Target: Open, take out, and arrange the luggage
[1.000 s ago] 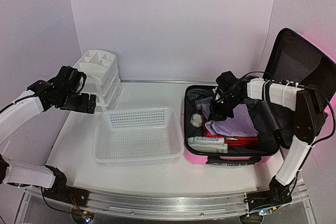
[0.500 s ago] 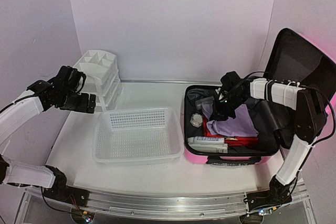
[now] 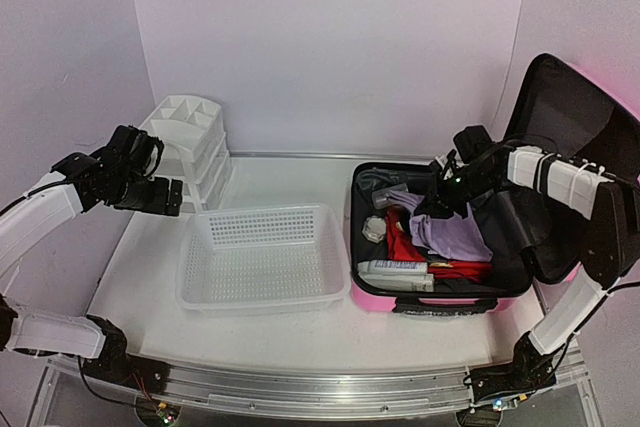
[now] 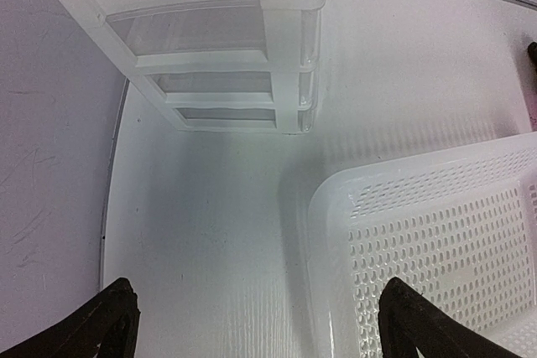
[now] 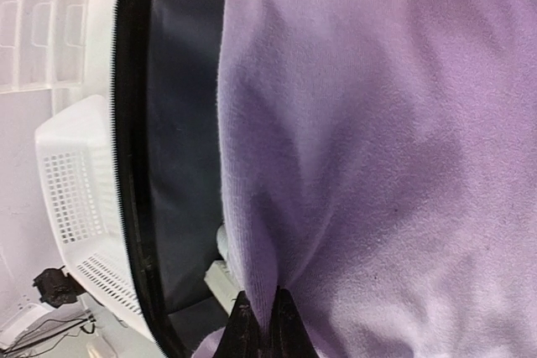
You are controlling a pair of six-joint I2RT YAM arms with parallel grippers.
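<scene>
The pink luggage [image 3: 366, 298] lies open at the right of the table, its black-lined lid [image 3: 570, 112] standing up against the right wall. Inside it are a purple cloth [image 3: 455, 234], a red item [image 3: 402, 242], a white box [image 3: 395, 272] and a grey item [image 3: 378, 185]. My right gripper [image 3: 440, 189] is shut on a fold of the purple cloth [image 5: 377, 140]; in the right wrist view the closed tips [image 5: 260, 324] pinch it above the luggage's black lining [image 5: 180, 123]. My left gripper [image 3: 170, 197] hangs open over the bare table [image 4: 256, 291], holding nothing.
A white mesh basket [image 3: 265, 292] stands mid-table, just left of the luggage, its corner [image 4: 336, 199] below the left gripper's right finger. A white drawer organizer [image 3: 190, 142] stands at the back left [image 4: 226, 56]. Walls close in on the left, back and right.
My right gripper has moved right and up with the purple cloth pinched in it, pulling the cloth along and uncovering more of the red item. The left arm has not moved.
</scene>
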